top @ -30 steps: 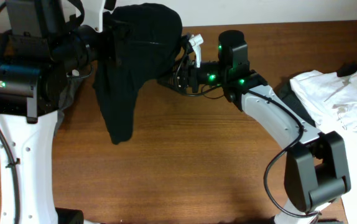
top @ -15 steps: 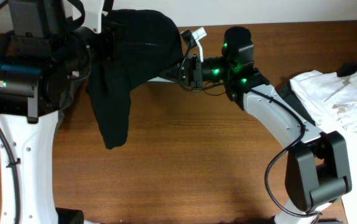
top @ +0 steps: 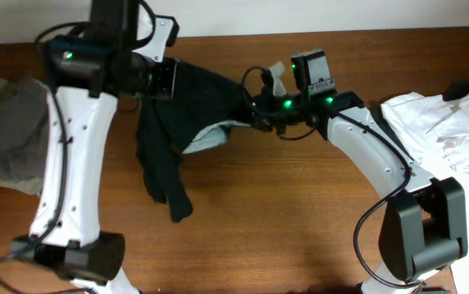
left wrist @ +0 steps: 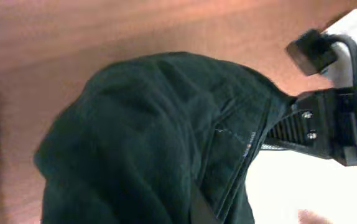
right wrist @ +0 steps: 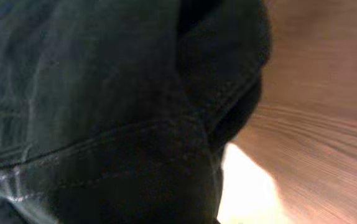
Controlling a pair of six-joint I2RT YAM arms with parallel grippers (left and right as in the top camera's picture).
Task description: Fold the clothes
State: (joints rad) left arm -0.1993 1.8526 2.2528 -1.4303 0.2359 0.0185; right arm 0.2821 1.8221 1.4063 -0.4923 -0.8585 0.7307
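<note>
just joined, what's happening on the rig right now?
The left jaws and right jaws are each shut on the black shorts, holding them stretched between the two arms over the wooden table. One leg hangs down. Grey-khaki shorts lie rumpled at the left, a white shirt at the right. No fold made yet.

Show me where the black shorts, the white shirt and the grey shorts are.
black shorts [top: 159, 155], overhead view, on the hanging leg.
white shirt [top: 439, 135], overhead view, middle of the crumpled cloth.
grey shorts [top: 10, 135], overhead view, middle of the pile.
</note>
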